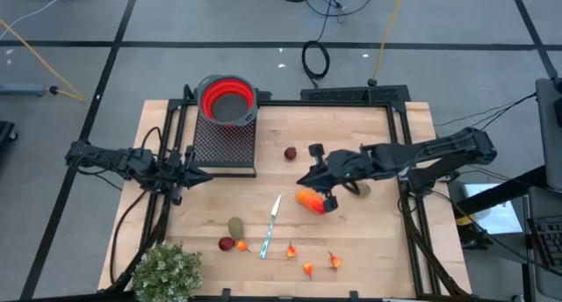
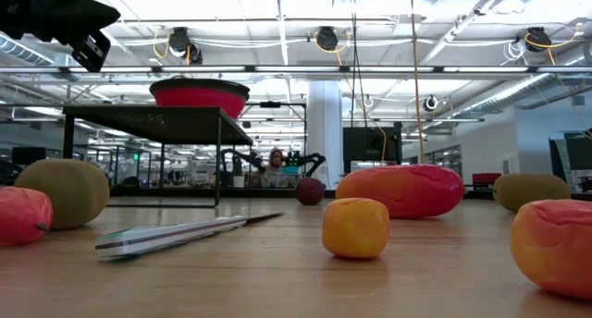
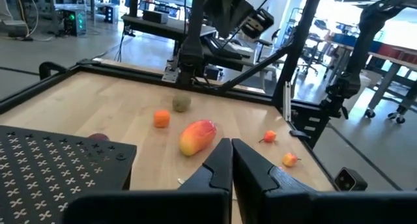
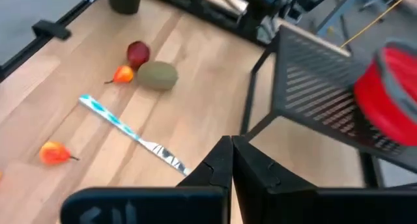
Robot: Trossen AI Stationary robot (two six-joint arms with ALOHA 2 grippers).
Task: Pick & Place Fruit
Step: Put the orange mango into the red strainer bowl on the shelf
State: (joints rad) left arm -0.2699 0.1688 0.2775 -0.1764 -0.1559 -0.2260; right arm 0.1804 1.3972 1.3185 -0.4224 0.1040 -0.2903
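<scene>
High view: my left jaws [image 1: 200,175] sit closed and empty just beside the black perforated metal stand [image 1: 223,144] that carries the red collapsible bowl [image 1: 227,99]; my right jaws [image 1: 309,176] hang closed and empty over mid-bench, just beside the elongated orange-red toy fruit [image 1: 312,201].
High view, rest of fruit: a dark-red ball [image 1: 290,153] lies near the stand, an olive-brown oval [image 1: 235,226] lies near the toy knife [image 1: 270,225] with its pale blade, and small orange bits [image 1: 308,269] lie along the front edge of the wooden bench [image 1: 369,240].
Low view: shows what overhead cannot — every fruit rests flat on the bench, none lifted.
Left wrist view: fingers [image 3: 215,168] pressed together, the long fruit ahead.
Right wrist view: fingers [image 4: 218,162] together, pointing toward the knife.
Step, as I judge it: nothing picked yet — approach to a first fruit.
Next move calls for: opening the right jaws, then lowering over the long fruit.
</scene>
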